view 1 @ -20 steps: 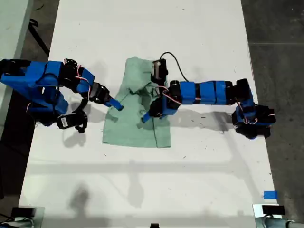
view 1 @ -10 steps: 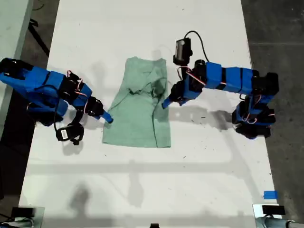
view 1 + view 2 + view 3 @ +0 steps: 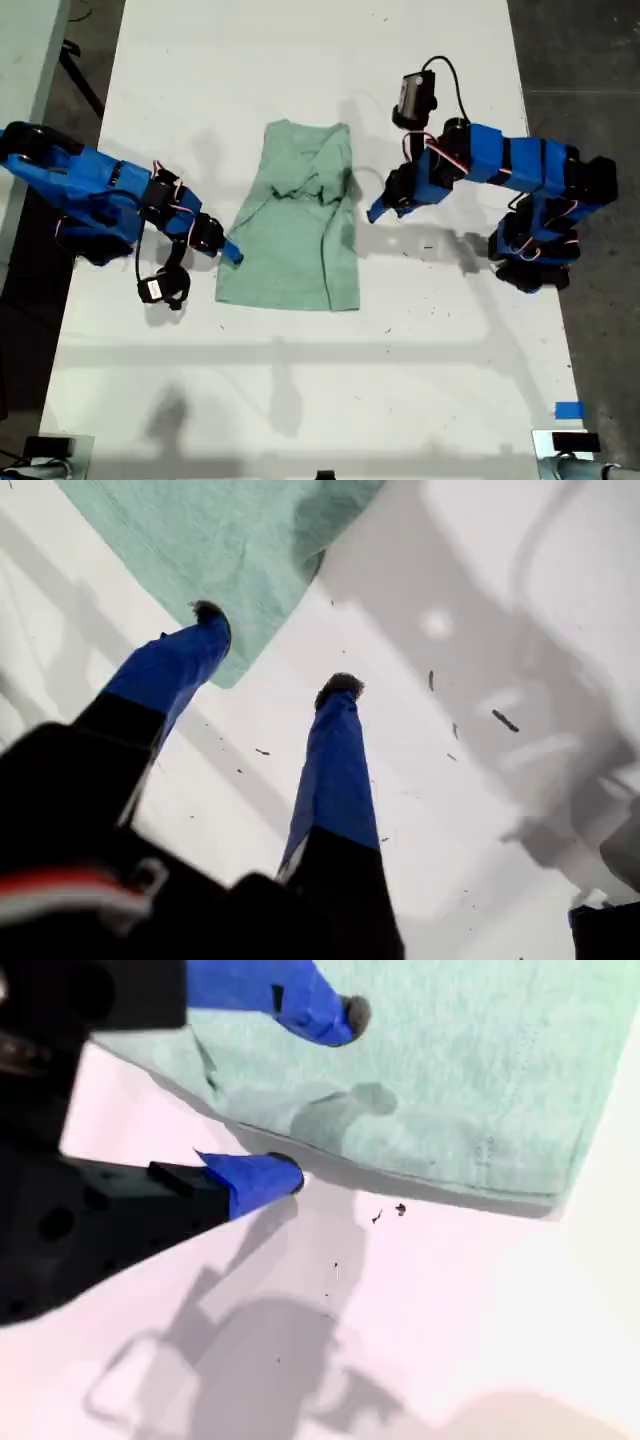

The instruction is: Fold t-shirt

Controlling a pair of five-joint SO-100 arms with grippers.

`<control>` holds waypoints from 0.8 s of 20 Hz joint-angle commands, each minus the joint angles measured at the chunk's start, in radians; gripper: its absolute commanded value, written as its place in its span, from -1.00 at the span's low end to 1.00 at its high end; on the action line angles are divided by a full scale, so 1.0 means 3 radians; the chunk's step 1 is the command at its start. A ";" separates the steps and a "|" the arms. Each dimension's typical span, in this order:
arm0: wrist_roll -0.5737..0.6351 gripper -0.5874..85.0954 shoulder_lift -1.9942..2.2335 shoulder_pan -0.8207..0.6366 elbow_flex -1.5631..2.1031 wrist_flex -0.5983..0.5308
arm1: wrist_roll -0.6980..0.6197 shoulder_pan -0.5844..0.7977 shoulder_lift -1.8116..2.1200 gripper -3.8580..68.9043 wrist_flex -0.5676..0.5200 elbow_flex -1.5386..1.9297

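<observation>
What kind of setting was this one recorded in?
Probably a lab or workshop test bench, not a home: a bare white table on a grey concrete floor, two blue arms mounted at its sides, a blue tape mark, and only a t-shirt laid out.

The small pale mint-green cloth t-shirt (image 3: 296, 232) lies on the white table (image 3: 300, 60), between both arms.

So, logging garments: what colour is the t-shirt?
Pale mint-green cloth t-shirt, plain; clearest in the exterior view.
</observation>
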 commanded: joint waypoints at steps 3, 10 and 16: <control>-0.0133 -0.99 -0.0450 -0.0164 -0.0148 -0.0235 | 0.0051 0.0010 0.0245 -0.30 -0.0174 0.0010; -0.0332 -0.99 -0.0179 -0.0194 -0.0465 0.0823 | 0.0082 -0.0010 0.0291 -0.34 -0.0297 0.0164; -0.0588 -0.99 -0.0716 -0.0112 -0.1611 0.1810 | 0.0128 -0.0036 0.0337 -0.35 -0.0343 0.0256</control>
